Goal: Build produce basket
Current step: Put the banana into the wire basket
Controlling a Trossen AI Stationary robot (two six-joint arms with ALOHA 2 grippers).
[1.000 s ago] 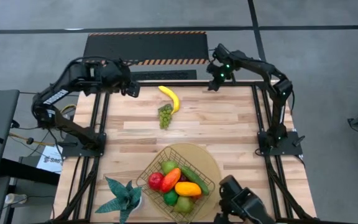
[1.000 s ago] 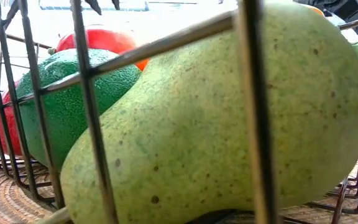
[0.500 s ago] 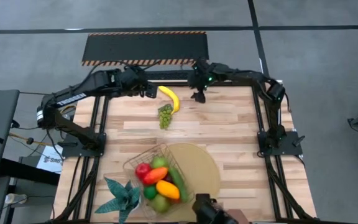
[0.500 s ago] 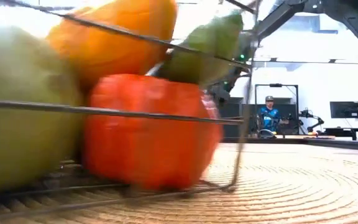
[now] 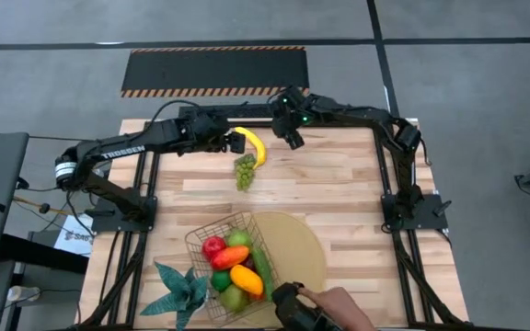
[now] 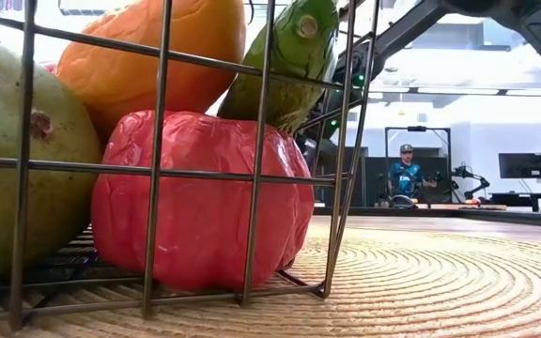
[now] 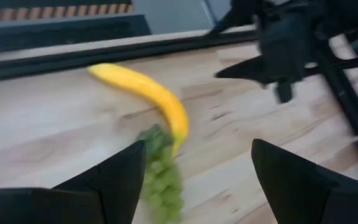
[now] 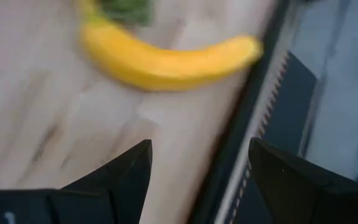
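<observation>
Teal plant: a spiky teal leafy toy plant [image 5: 180, 287] stood at the near left of the pale wooden plank tabletop [image 5: 339, 188], just beside the basket.
Left gripper: the left gripper [image 5: 225, 141] hung over the far edge of the tabletop, close beside the stem end of the banana; its jaws stood open and held nothing, as its wrist view showed with the two dark fingers [image 7: 114, 180] spread apart.
Basket: the dark wire-mesh rectangular basket [image 5: 200, 241] sat near the front, partly on the round tan woven mat [image 5: 302, 241], loaded with a red apple [image 5: 213, 248], a red-orange mango [image 5: 230, 257], a yellow-orange fruit [image 5: 246, 279], a green cucumber [image 5: 263, 269] and a pale green pear [image 5: 235, 298].
Loose produce: the curved yellow toy banana [image 5: 254, 144] lay at the far middle with the bunch of green toy grapes [image 5: 244, 171] touching its near end; both were well apart from the basket.
Right gripper: the right gripper [image 5: 293, 139] hovered just to the other side of the banana, jaws open and empty.
Person: a hand [image 5: 334, 306] showed at the front edge, next to the basket.
Doing it well: the pickup would probably go best with one gripper straddling the banana's middle across its width, clear of the grapes, while the other arm kept back, since the two wrists were crowded together.
</observation>
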